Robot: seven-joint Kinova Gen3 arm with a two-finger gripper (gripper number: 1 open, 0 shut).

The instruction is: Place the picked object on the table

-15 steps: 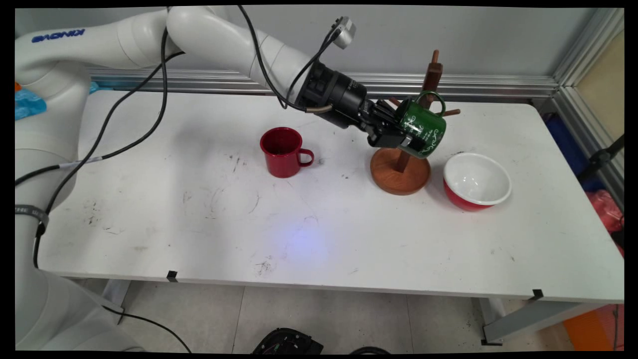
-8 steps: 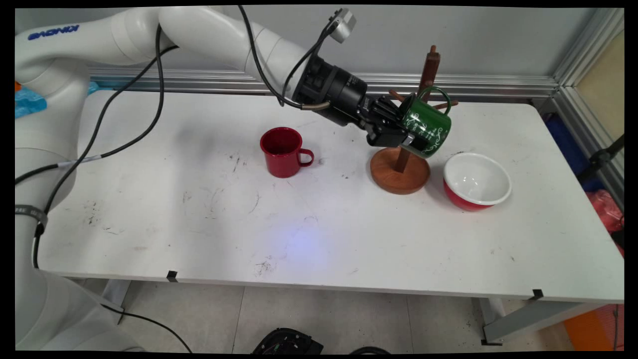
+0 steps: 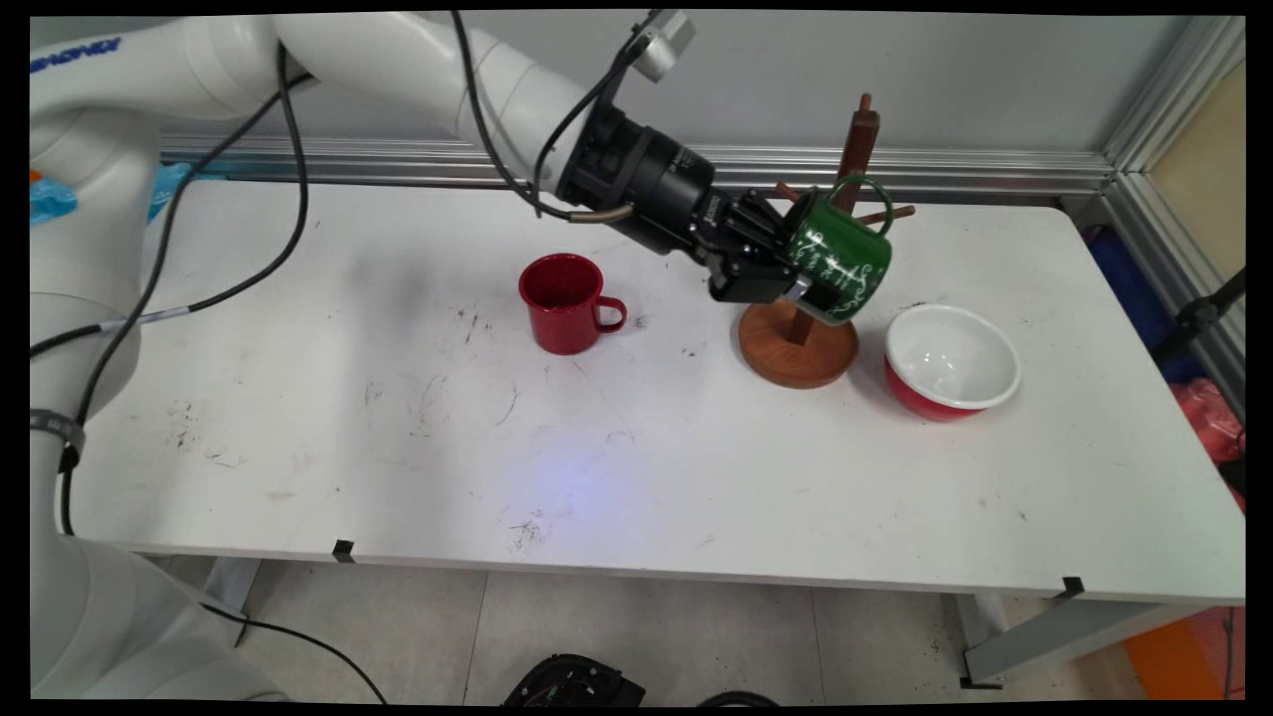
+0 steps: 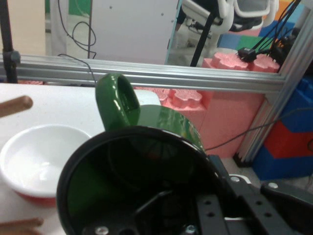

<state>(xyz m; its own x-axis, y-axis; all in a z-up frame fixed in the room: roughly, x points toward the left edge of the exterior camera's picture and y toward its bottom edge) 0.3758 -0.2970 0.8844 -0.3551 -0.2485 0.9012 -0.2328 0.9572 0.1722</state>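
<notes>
Main view: right of centre, the black end effector (image 3: 808, 286) pinches the rim of a green mug (image 3: 838, 264), tilted in the air against a wooden mug tree (image 3: 802, 343) — its handle near an upper peg. A red-and-white bowl (image 3: 952, 362) sits just right of the tree's base; a red mug (image 3: 563, 302) stands well left on the table (image 3: 636, 467).

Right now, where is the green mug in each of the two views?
Main view: green mug, right of centre, tilted in the gripper beside the wooden mug stand.
Hand view: it fills the lower centre, handle up.
Shared landmark: the red-and-white bowl.
</notes>
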